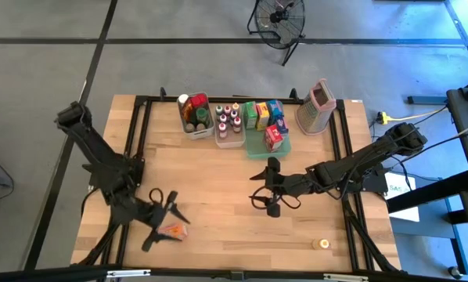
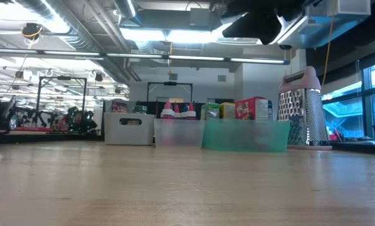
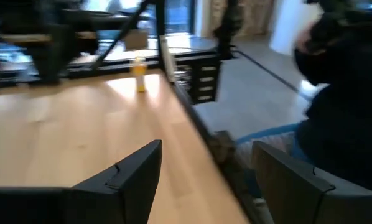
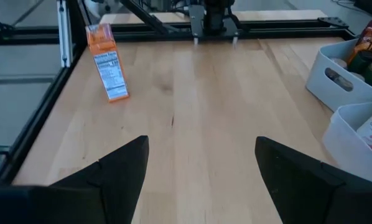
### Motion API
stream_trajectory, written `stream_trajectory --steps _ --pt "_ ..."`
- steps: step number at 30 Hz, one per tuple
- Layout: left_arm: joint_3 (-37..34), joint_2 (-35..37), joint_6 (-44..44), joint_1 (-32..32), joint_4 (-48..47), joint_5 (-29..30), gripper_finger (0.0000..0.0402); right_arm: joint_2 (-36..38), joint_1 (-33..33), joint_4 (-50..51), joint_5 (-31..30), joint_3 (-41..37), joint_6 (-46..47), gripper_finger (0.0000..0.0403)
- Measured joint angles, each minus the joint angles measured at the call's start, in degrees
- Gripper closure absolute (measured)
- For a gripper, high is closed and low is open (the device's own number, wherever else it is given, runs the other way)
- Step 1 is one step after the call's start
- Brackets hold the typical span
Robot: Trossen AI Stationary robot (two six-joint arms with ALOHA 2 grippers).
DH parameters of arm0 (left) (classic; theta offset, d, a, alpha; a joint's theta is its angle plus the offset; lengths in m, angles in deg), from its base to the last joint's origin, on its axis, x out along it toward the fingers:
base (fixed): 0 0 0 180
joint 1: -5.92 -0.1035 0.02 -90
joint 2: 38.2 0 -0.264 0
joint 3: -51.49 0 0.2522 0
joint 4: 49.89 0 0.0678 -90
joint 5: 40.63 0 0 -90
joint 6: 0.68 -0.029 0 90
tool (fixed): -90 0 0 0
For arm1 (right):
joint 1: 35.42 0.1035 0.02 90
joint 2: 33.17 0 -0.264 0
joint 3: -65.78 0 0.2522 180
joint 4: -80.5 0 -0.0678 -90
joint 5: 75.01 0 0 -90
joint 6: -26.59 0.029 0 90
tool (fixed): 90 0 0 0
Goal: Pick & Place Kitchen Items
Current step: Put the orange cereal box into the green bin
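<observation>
orange carton (image 1: 174, 230) just beside open left tool (image 1: 165, 217).

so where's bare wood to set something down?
Free: the wide middle band between the bins at the far edge and the two grippers, and the near strip between the orange carton and the small yellow bottle. Crowded: the far edge, with white bins, green tray and grater side by side. The left gripper hovers at the carton; the right gripper is mid-table.

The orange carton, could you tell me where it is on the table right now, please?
In the high view the orange carton sits near the table's front-left edge, right beside the open left gripper, far from the bins at the back; the right wrist view shows it upright.
</observation>
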Motion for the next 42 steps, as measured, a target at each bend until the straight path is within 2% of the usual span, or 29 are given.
stream_trajectory --steps 4,7,14,18,26,32,42 --pt "3.4 -3.2 1.1 3.3 -2.4 -0.9 0.0158 0.0 0.0 -0.6 0.0 0.0 1.5 0.0105" --pt "6.1 -4.4 2.3 5.4 -7.3 1.7 0.0162 0.0 0.0 -0.6 0.0 0.0 3.4 0.0105" --pt "8.3 -5.2 15.3 7.1 -21.0 3.7 0.0171 -1.8 0.9 -2.7 0.0 0.0 6.8 0.0105" --pt "8.3 -5.2 20.8 7.3 -22.5 2.5 0.0173 -3.7 1.1 -6.5 0.0 0.0 7.4 0.0105" --pt "8.3 -5.2 12.4 7.7 -22.0 -3.5 0.0173 -5.4 1.1 -11.8 0.0 0.0 7.4 0.0105" --pt "8.3 -5.2 11.6 7.7 -22.1 -3.3 0.0156 -5.4 1.1 -13.3 -0.1 0.0 7.5 0.0105" --pt "8.3 -5.1 10.1 7.6 -22.4 0.4 0.0094 -5.4 1.1 -15.4 -0.2 0.0 9.8 0.0105"
